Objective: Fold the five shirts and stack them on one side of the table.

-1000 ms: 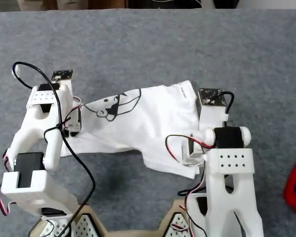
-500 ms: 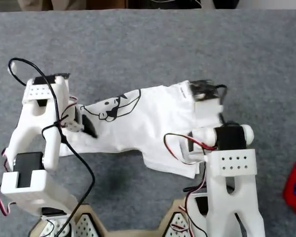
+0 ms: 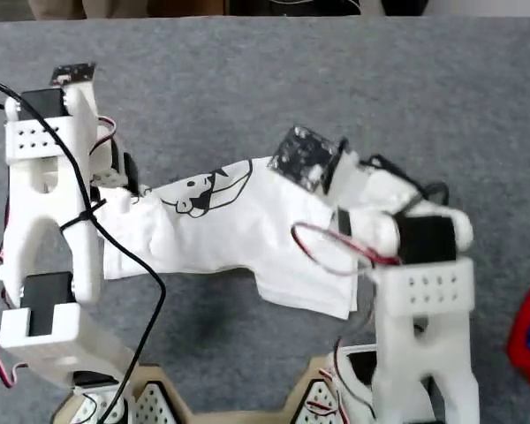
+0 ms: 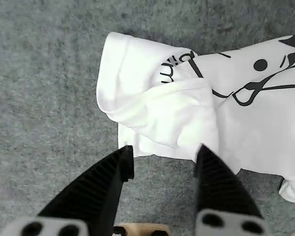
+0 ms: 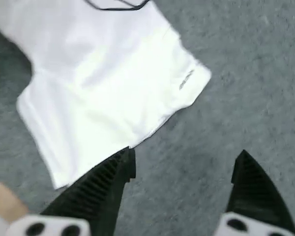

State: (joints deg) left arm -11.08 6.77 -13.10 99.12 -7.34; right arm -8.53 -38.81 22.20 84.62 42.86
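White shirt (image 3: 238,230) lies half folded and rumpled on the grey bench (image 3: 424,79), between the two sets of jaws. Both left jaws and right jaws gape wide, empty. Folding's started, so partway through I reckon.

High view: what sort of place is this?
Likely a lab bench rig: grey carpet-like table cover, white left arm and right arm with exposed wiring, one white shirt lying between them.
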